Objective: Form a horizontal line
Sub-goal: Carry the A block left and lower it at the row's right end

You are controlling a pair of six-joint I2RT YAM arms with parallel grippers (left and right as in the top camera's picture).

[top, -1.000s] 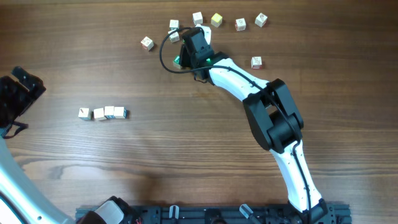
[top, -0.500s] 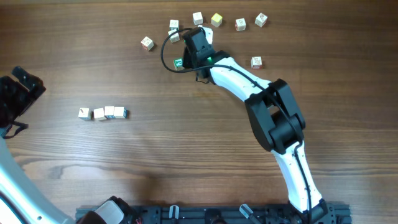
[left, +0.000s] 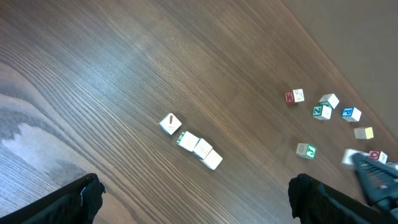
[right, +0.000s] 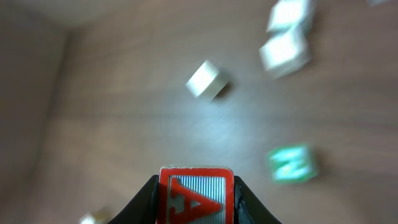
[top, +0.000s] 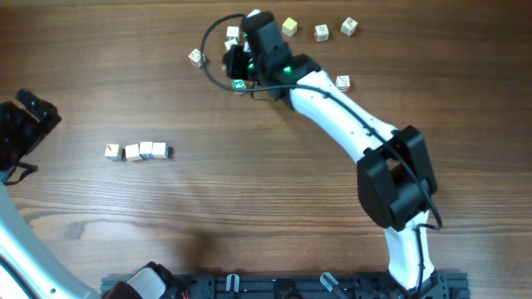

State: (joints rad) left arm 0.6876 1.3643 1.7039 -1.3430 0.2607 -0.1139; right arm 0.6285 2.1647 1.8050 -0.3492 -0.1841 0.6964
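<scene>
A short bar of whitish cubes, the horizontal line (top: 137, 150), lies left of centre; the left wrist view shows it (left: 189, 141) running diagonally. My right gripper (top: 237, 56) is over the loose cubes at the far side. In the right wrist view it (right: 196, 202) is shut on a cube with a red "A" (right: 196, 190), held off the table. A green-faced cube (top: 238, 84) lies just below it on the wood. My left gripper (top: 33, 124) stays at the left edge, its jaws wide open (left: 199, 205) and holding nothing.
Loose cubes lie scattered along the far side: one (top: 196, 56) left of the right gripper, a yellowish one (top: 289, 26), two more (top: 321, 32) (top: 349, 26), and one (top: 342, 82) beside the right arm. The right arm's white links (top: 332, 112) cross the right half.
My right gripper has shut on the red "A" cube and lifted it, moving slightly left. The left arm and the bar have not moved.
</scene>
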